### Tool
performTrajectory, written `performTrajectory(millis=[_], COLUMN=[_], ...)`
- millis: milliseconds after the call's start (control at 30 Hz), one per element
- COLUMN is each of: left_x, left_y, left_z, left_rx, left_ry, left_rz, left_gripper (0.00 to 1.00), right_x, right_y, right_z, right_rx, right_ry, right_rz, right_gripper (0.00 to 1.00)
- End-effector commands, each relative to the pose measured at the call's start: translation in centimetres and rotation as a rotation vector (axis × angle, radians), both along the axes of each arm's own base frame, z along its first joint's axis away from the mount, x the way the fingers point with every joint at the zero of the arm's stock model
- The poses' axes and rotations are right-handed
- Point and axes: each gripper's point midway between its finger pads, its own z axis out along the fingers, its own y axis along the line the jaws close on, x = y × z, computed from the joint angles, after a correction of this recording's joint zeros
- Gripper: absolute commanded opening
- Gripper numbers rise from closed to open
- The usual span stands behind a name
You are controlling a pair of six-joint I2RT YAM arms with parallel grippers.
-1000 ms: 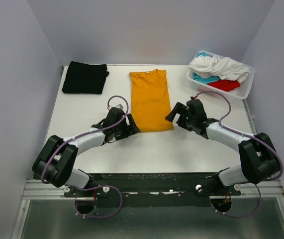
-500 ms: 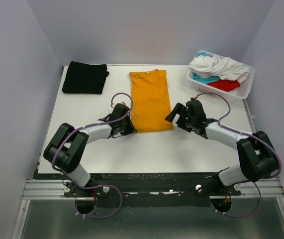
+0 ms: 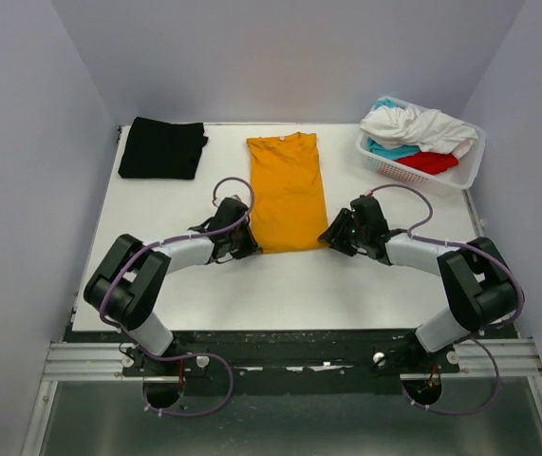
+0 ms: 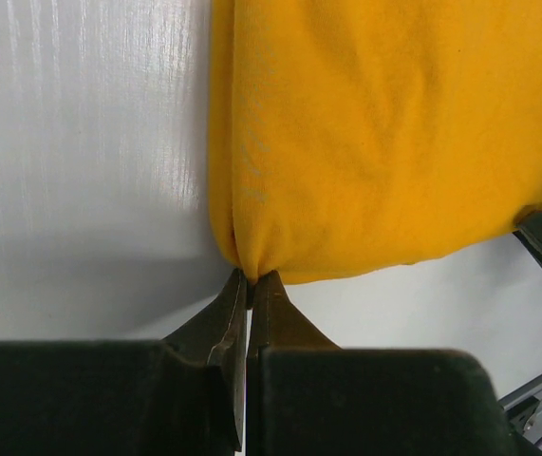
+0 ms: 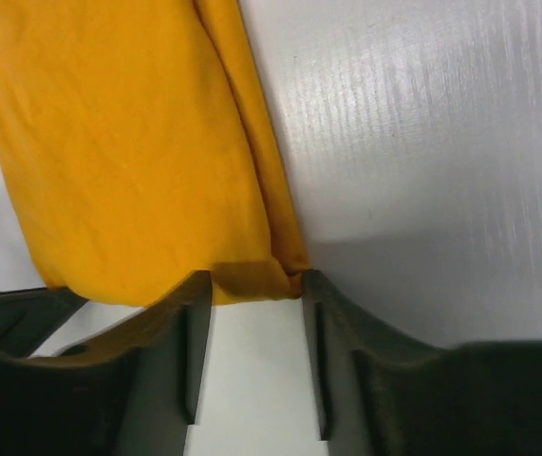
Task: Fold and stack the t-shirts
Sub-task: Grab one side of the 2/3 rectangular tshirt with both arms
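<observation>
The mustard-orange t-shirt [image 3: 287, 190] lies flat mid-table, folded into a long strip with its collar at the far end. My left gripper [image 3: 245, 249] is shut on the shirt's near left corner; in the left wrist view the fingertips [image 4: 252, 275] pinch a small fold of the orange cloth [image 4: 384, 133]. My right gripper [image 3: 332, 237] is at the near right corner. In the right wrist view its jaws [image 5: 256, 277] stand apart, with the orange corner [image 5: 252, 277] lying between the two tips. A folded black t-shirt [image 3: 161, 147] rests at the far left.
A white lattice basket [image 3: 389, 168] at the far right holds crumpled white [image 3: 418, 123], teal [image 3: 389, 149] and red [image 3: 429, 161] shirts. Bare white table lies between the orange shirt and the near edge. Grey walls close in on three sides.
The left gripper slid to the shirt's near left corner and shut on it. The right gripper dropped onto the near right corner, and its jaws have narrowed around the cloth.
</observation>
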Motion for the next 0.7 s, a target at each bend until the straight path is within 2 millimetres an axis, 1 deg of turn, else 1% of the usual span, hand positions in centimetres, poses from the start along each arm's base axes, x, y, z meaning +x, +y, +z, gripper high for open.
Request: performTrajectory(millis=[0, 100, 167, 233, 300, 333, 367, 400, 500, 567, 667], left_x=[-1.2, -1.6, -2.1, -2.8, -4.4, -5.6, -6.4, -7.7, -11.1, -14.0, -17.9], left_y=[0.3, 0.3, 0.5, 0.7, 0.1, -0.2, 0.0, -0.1, 0.5, 0.8, 0.1], left_z=[-1.5, -1.3, -0.9, -0.3, 0.1, 0.1, 0.1, 0.2, 0.8, 1.2, 2.5], left_rx=[0.034, 0.035, 0.053, 0.083, 0.079, 0.079, 0.099, 0.113, 0.165, 0.188, 0.182], left_ry=[0.045, 0.042, 0.033, 0.009, 0.012, 0.026, 0.021, 0.023, 0.03, 0.054, 0.07], left_rz=[0.0, 0.001, -0.002, 0.002, -0.026, -0.044, -0.036, -0.036, 0.004, 0.001, -0.053], left_gripper=[0.0, 0.0, 0.0, 0.0, 0.0, 0.0, 0.0, 0.0, 0.0, 0.0, 0.0], right_x=[-0.8, -1.5, -2.2, -3.1, -4.4, -5.5, -6.5, -8.0, -11.8, -14.6, -17.1], right_y=[-0.4, -0.6, -1.0, -1.2, -1.0, -1.2, -1.3, -1.7, -1.8, -2.3, -2.9], right_z=[-2.2, -2.9, -2.9, -2.4, -1.5, -1.5, -1.0, -1.2, 0.1, 0.7, 3.0], right_rx=[-0.019, -0.019, -0.031, -0.024, 0.004, 0.004, 0.012, 0.01, 0.068, 0.078, 0.086], right_ry=[0.069, 0.078, 0.083, 0.079, 0.076, 0.095, 0.102, 0.129, 0.144, 0.187, 0.196], right_rz=[-0.011, -0.006, -0.003, 0.014, 0.05, 0.07, 0.087, 0.098, 0.166, 0.207, 0.246], right_gripper=[0.39, 0.13, 0.01, 0.01, 0.01, 0.01, 0.01, 0.01, 0.01, 0.01, 0.01])
